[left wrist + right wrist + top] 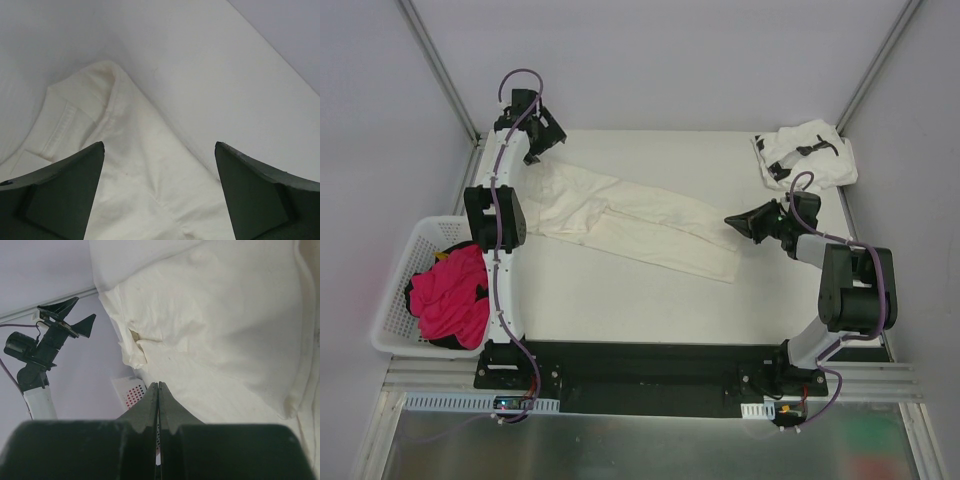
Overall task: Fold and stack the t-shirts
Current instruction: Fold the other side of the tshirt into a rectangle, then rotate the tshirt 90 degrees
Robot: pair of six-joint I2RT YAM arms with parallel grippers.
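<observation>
The large cream-white t-shirt (635, 222) lies bunched in a long diagonal strip across the table, from back left to centre right. My left gripper (548, 147) hovers open over its back-left end; in the left wrist view the cream cloth (145, 165) lies loose under the spread gripper (160, 146), touching neither finger. My right gripper (730, 220) is shut at the shirt's right end. In its wrist view the fingertips (158, 386) are pressed together with nothing between them, just above the rumpled cloth (215, 315). The white t-shirt with black marks (807, 153) sits folded at the back right corner.
A white plastic basket (402, 262) holding a pink-red garment (450, 292) hangs off the table's left edge. Grey walls and metal frame rails close in the back and sides. The pale table surface (620, 305) shows bare in front of the cream shirt.
</observation>
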